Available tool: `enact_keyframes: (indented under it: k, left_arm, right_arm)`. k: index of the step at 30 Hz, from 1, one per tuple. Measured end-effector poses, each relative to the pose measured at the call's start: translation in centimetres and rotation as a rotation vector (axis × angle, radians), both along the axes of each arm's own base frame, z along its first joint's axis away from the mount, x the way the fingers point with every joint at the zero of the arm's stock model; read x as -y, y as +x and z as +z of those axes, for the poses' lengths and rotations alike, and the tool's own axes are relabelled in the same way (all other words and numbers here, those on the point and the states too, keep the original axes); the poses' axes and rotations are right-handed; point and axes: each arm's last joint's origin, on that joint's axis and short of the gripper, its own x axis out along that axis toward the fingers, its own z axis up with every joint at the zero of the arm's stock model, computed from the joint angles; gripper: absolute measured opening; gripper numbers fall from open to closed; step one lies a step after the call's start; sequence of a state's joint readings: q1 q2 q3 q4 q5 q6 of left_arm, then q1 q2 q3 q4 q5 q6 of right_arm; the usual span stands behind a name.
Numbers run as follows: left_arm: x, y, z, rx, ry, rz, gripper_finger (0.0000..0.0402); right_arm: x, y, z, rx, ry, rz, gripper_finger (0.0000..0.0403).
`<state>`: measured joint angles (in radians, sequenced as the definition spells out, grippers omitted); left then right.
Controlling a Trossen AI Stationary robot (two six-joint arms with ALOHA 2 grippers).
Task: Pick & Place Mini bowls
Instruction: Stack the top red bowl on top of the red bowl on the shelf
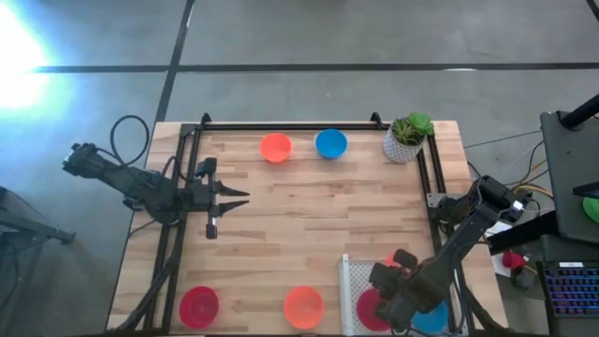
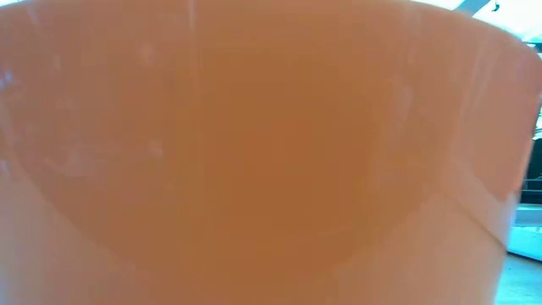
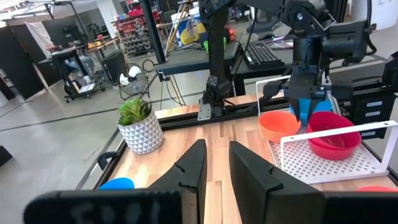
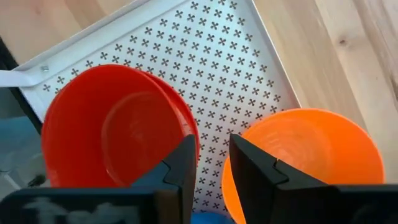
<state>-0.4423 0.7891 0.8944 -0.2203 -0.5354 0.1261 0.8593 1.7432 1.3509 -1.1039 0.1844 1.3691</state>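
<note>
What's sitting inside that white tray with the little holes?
The white tray holds a red bowl and an orange bowl. The right gripper hovers over them. A blue bowl peeks out beneath the arm; whether it sits in the tray is hidden.

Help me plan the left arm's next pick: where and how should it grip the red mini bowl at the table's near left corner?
Take the red mini bowl by its rim, coming straight down from above. It sits upright, mouth up, alone on the wooden table, so one finger can probably go inside the wall and one outside. The left gripper is open.
</note>
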Motion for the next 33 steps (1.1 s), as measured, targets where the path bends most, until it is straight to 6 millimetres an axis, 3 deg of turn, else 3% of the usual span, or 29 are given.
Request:
enact_keyframes:
  k: [11,24,33]
  left_arm:
    - [0.0,0.0,-0.2,-0.004,0.005,0.0,0.0064]
    - [0.1,0.3,-0.6,-0.019,0.013,0.0,0.0064]
    - [0.1,0.3,-0.6,-0.02,0.014,0.0,0.0064]
  right_arm:
    - [0.1,-0.5,-1.4,-0.027,-0.024,-0.04,0.0076]
    - [-0.4,-0.3,1.3,0.078,0.009,0.011,0.0064]
    - [-0.6,-1.0,-0.6,0.041,-0.017,-0.012,0.0063]
